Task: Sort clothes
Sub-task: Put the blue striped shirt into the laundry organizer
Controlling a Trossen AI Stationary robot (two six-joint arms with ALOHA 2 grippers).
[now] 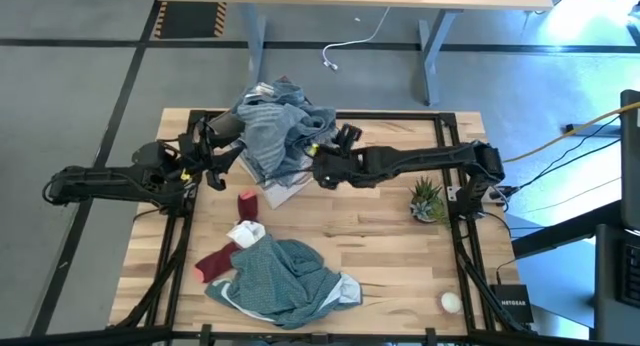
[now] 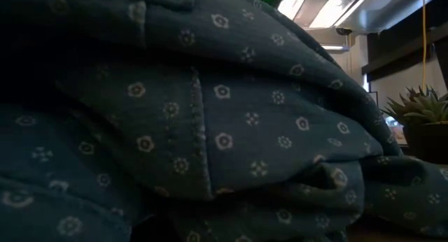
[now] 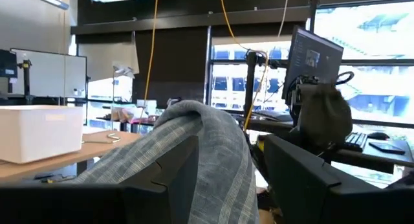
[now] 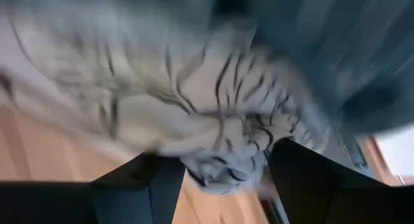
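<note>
Fabric heap: grey-blue striped garment (image 1: pixel 268 126) tops the pile at the table's far middle; white striped piece (image 4: pixel 213 130) lies under it.
Sorted pile: teal patterned garment (image 1: pixel 285 276) near front edge, dark red sock (image 1: pixel 213 261) and small white piece (image 1: pixel 246 233) touching it.
Left gripper (image 1: pixel 218 164): at heap's left side, fingers partly open, holding nothing.
Right gripper (image 1: pixel 322 156): at heap's right side, fingers wide apart at the white striped cloth, not pinching.
Advice: likely best to bite one layer only, then lift clear before carrying.
Risk: neighbouring folds may drag along.
</note>
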